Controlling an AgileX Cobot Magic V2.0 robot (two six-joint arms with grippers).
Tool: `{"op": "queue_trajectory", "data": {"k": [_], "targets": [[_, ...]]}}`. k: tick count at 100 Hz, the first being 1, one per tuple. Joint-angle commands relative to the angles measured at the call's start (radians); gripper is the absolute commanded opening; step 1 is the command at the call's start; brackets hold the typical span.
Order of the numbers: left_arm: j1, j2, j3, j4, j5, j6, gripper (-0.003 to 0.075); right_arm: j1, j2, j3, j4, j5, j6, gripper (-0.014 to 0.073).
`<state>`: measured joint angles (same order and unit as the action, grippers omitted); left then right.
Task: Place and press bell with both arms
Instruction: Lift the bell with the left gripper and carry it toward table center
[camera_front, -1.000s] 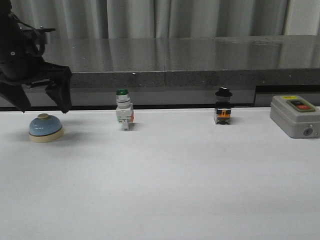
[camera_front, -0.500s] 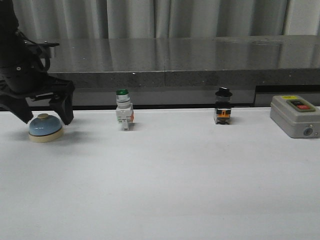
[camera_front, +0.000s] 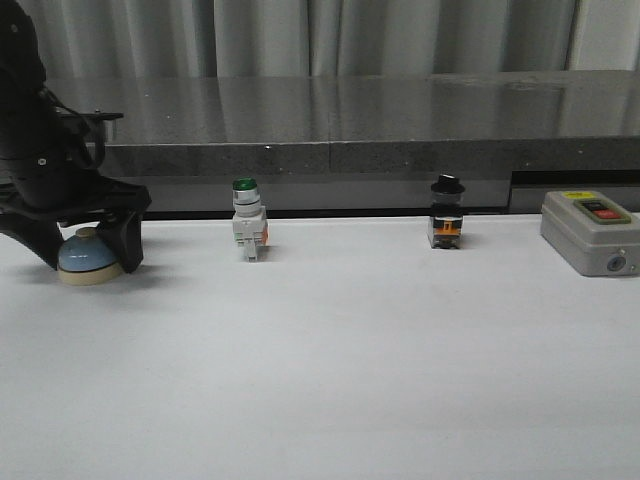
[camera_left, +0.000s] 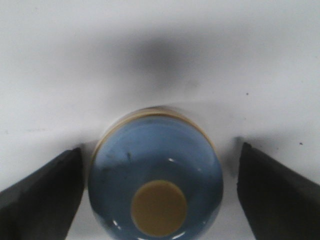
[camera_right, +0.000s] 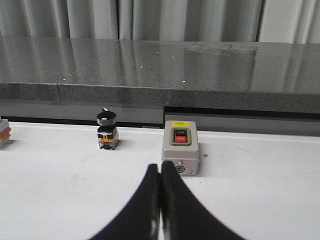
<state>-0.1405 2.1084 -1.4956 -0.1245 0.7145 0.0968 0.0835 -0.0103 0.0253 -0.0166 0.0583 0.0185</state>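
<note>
Front view faces forward across the table (camera_front: 350, 380); both wrist views look close along their claws.

- White table (camera_front: 330, 370): flat, matte surface.
- Blue bell (camera_front: 87, 255): far left, resting on its cream base.
- Green-capped push button (camera_front: 247, 221): left of centre.
- Black-knobbed switch (camera_front: 446, 213): right of centre.
- Grey box (camera_front: 590, 231) with red button: far right.

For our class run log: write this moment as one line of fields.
phase: reaching for bell | left hand: open, fingers either side of bell, gaps visible | bell: on table | right hand: shut, empty, away from bell
</note>
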Motion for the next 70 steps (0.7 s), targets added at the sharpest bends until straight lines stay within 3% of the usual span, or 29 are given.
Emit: {"op": "queue_trajectory", "data": {"k": [1,13,20,51,70], "targets": [[-0.003,-0.05,-0.027,-0.013,-0.01,-0.001,0.0442,-0.006,-0.018,-0.014,0.001,-0.085,-0.009,-0.006],[-0.003,-0.058,-0.027,-0.013,-0.01,-0.001,0.0274,-0.006,-0.018,-0.014,0.001,-0.085,-0.009,-0.006],[-0.003,-0.073,-0.027,-0.013,-0.008,-0.001,0.0225,-0.006,-0.018,-0.014,0.001,-0.085,-0.009,-0.006],[-0.013,-0.229,-0.027,-0.037,0.041,-0.001,0.0216,-0.006,-0.018,-0.014,0.001,-0.085,-0.009,-0.006],[-0.097,-0.342,-0.027,-0.039,0.089,-0.001,0.0216,-0.006,-0.018,-0.014,0.001,-0.085,-0.009,-0.006]]}}
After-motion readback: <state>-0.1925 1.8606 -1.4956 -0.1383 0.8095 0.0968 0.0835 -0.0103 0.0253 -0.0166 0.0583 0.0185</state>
